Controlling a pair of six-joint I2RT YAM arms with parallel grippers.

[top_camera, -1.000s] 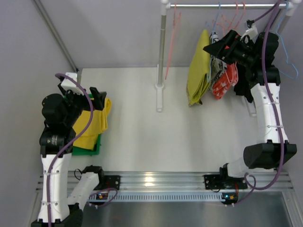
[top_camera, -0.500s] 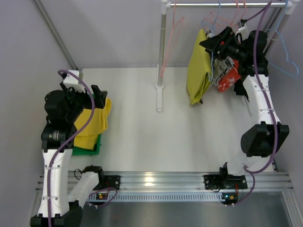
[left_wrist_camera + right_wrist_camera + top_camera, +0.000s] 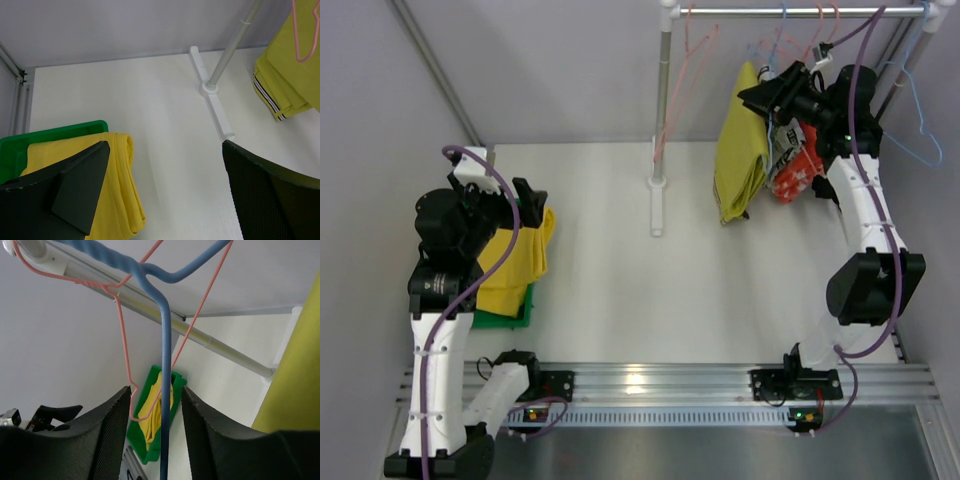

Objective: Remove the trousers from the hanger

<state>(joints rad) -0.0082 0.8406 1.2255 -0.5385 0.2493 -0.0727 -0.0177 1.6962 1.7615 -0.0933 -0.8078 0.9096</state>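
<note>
Though pale, white table (image 3: 620, 250), grey walls (image 3: 550, 70).

**Bin at the left, rail at the far right**

On the worktop (image 3: 650, 300), the bin (image 3: 527, 312) sits at the left edge with the folded trousers (image 3: 515, 265) in it, lapping over its right rim. The rail's post (image 3: 663, 90) stands at the back centre. To its right the other trousers (image 3: 740, 150) hang below the rail (image 3: 800, 12), with more garments (image 3: 798, 165) just beside them on the right.
</note>
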